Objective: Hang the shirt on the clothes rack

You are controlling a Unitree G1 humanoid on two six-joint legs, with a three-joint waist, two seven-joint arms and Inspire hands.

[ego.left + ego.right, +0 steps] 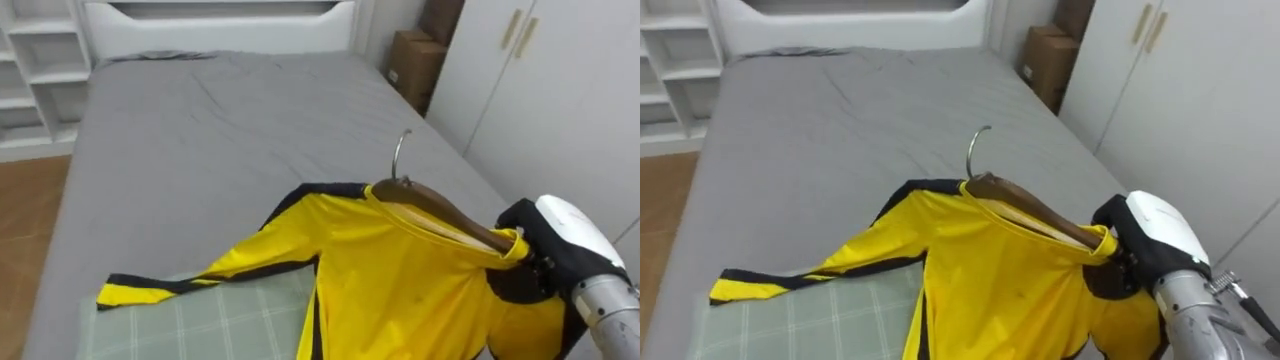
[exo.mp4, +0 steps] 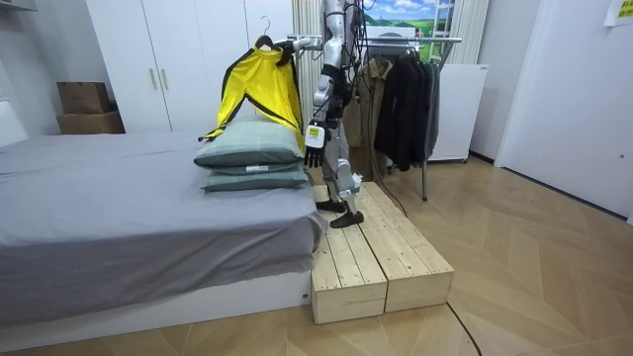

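One end of the hanger [image 1: 440,212] is gripped in the right hand [image 1: 540,255] (that keeps the shirt [image 1: 400,290] up over the bed [image 1: 200,130]); the left hand [image 2: 315,150] hangs down, fingers too small to tell.

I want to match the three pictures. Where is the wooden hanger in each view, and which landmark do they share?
Left eye view: hanger right of centre, inside the yellow shirt, its end in the right hand.
Right eye view: hanger near the centre, slightly right.
Room view: hanger at upper left of centre, atop the raised shirt.
Shared landmark: the cardboard boxes beside the white wardrobe.
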